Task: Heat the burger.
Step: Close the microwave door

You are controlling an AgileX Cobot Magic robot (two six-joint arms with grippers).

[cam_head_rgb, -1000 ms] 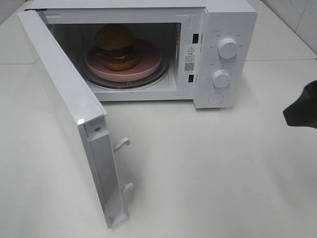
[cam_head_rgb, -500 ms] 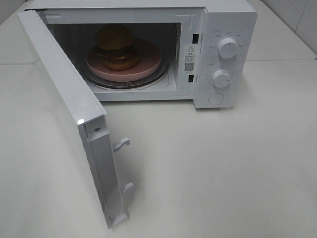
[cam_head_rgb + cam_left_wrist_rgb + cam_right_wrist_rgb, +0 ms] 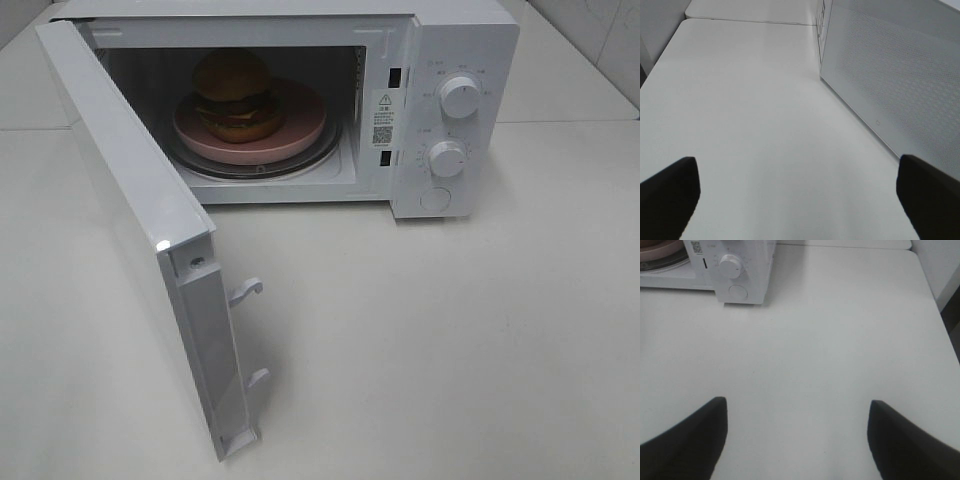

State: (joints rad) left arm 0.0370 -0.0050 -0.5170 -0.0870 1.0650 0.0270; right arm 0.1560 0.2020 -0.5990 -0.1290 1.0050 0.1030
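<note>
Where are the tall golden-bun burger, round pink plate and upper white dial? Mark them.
Tall golden-bun burger (image 3: 233,78): exterior high view, top bun.
Round pink plate (image 3: 303,118): exterior high view, bare right rim.
Upper white dial (image 3: 459,97): exterior high view, knob face.

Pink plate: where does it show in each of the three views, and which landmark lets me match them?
Exterior high: the pink plate lies inside the open microwave, under the burger.
Left wrist: not in it; only the microwave's door and the table show.
Right wrist: a sliver of the pink plate at the frame's edge, near the lower dial.
Shared landmark: the microwave, in all three.
</note>
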